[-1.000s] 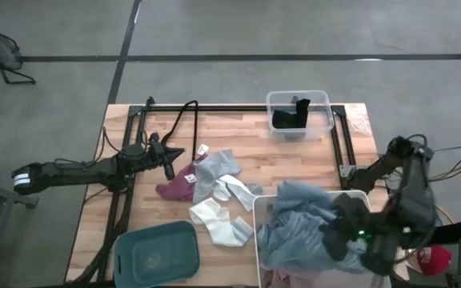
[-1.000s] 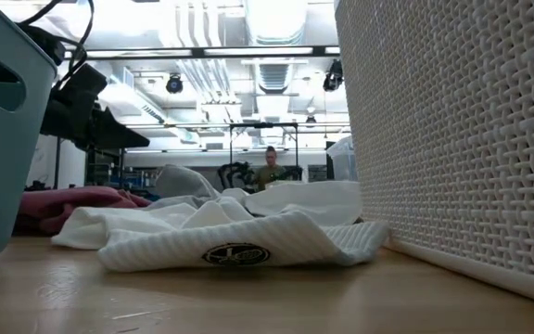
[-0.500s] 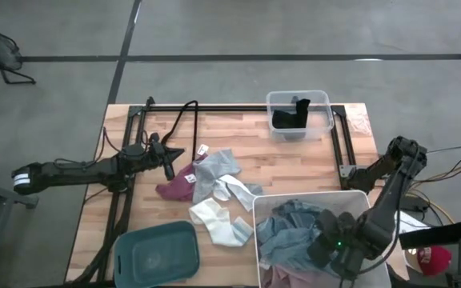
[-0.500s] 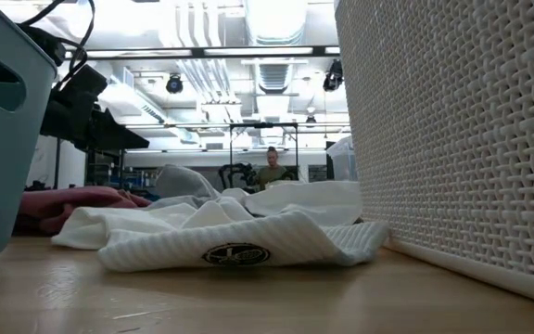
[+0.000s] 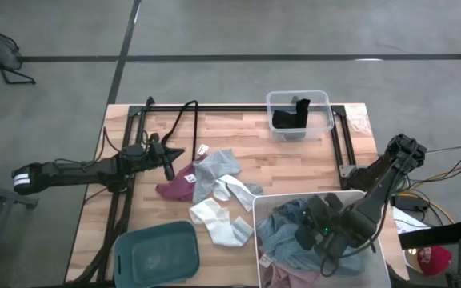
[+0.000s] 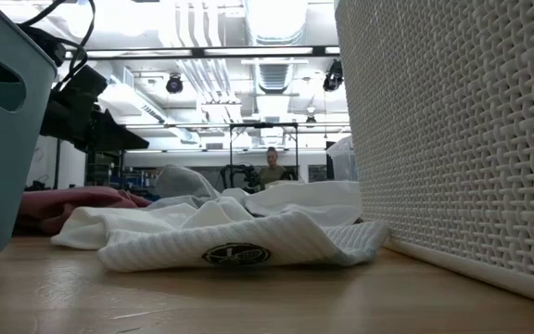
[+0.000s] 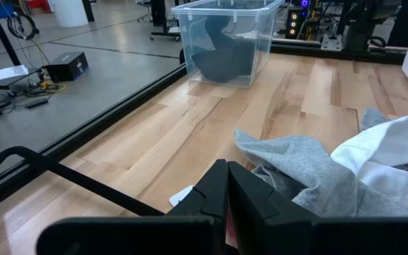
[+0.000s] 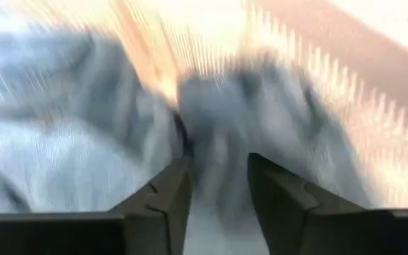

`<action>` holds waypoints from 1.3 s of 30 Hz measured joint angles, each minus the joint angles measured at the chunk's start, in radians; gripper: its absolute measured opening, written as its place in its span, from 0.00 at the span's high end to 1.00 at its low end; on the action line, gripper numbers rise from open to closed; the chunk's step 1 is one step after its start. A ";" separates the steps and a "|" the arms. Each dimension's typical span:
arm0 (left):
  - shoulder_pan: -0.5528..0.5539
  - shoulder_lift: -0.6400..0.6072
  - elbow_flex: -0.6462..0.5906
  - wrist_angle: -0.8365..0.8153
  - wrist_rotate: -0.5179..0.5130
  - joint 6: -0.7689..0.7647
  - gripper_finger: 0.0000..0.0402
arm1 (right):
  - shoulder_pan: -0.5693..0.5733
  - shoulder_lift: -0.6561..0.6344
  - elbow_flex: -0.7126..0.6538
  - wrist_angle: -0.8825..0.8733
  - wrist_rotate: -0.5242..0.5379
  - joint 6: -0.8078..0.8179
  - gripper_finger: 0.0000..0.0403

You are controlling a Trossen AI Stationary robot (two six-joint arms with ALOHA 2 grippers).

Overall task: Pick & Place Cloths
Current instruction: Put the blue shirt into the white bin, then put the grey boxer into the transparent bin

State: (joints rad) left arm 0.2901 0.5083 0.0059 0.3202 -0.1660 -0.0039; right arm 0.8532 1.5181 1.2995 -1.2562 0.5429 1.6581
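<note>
The right gripper (image 5: 304, 234) is reaching into the white basket (image 5: 256, 210), fingers parted over the blue cloth (image 8: 62, 156), gripping nothing; a release seems underway, so next it needs to lift away; the left gripper (image 7: 227, 185) is waiting shut beside the grey cloth (image 7: 310, 163); only the low view is showing the white cloth (image 6: 230, 243) logo

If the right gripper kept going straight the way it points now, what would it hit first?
Most likely the blue-grey cloth piled in the white basket. The right gripper points straight into it, fingers apart, though the gap is hard to judge.
</note>
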 joint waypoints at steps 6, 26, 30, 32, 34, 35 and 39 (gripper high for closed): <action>0.000 0.000 0.000 0.000 0.000 0.000 0.97 | 0.000 0.000 0.000 0.007 0.386 -0.163 0.55; 0.000 0.000 0.000 -0.001 0.000 0.000 0.97 | -0.343 -0.006 0.074 0.012 0.695 -0.232 0.53; 0.000 0.000 0.000 -0.001 0.000 0.000 0.97 | -0.377 -0.006 0.207 0.014 0.582 -0.246 0.55; 0.000 0.000 0.000 -0.001 0.000 0.000 0.97 | -0.382 -0.007 0.282 0.019 0.563 -0.306 0.56; 0.000 0.000 0.000 -0.001 0.000 0.000 0.97 | -0.386 -0.007 0.349 0.040 0.554 -0.393 0.58; 0.000 0.000 0.000 -0.001 0.000 0.000 0.97 | -0.389 -0.007 0.379 0.057 0.551 -0.442 0.58; 0.000 0.000 0.000 -0.001 0.000 0.000 0.97 | -0.393 -0.007 0.496 0.138 0.549 -0.604 0.62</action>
State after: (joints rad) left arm 0.2901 0.5083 0.0059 0.3191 -0.1658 -0.0040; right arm 0.4606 1.5112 1.7956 -1.1181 1.0916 1.0541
